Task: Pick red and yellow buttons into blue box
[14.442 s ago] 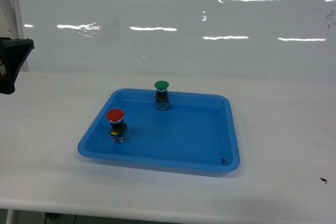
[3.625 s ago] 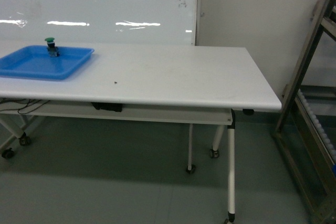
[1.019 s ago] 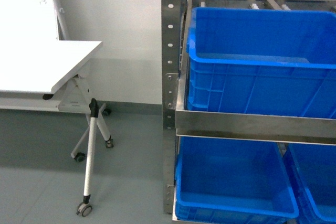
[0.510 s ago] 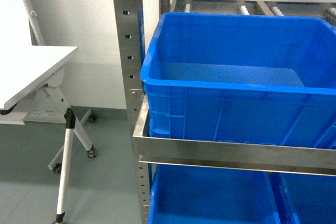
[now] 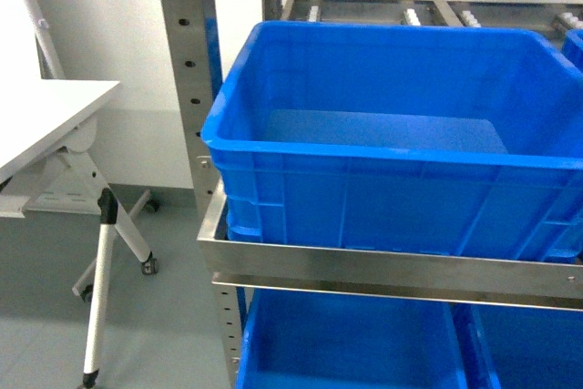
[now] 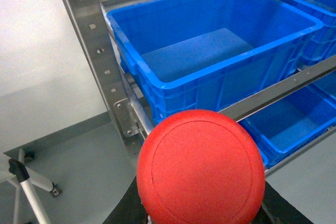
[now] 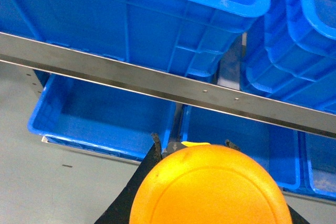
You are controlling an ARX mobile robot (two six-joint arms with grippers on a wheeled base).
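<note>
**Fingers loaded, box not yet under them**

Fingers of both arms are almost wholly hidden behind what they carry. In the left wrist view the red button (image 6: 201,167) fills the near edge, its cap facing the camera, with dark finger parts showing at either side of it, so the left fingers (image 6: 202,211) look closed on it. In the right wrist view the yellow button (image 7: 209,188) sits the same way between the right fingers (image 7: 197,153), whose 2 dark tips show just past the cap.

Ahead, the blue box (image 5: 273,148) rests on the upper level of a metal rack (image 5: 182,52), with more blue boxes below and to the right. The white surface (image 5: 46,120) stands off to the left.

Risks, as I judge them: neither button is over the box opening yet. The right one looks at the steel rail (image 7: 157,85) and the lower boxes, so letting go now would drop it in the wrong box or on the floor. Raising either arm could knock the rail or the box rim. How firmly each button is held cannot be told.
</note>
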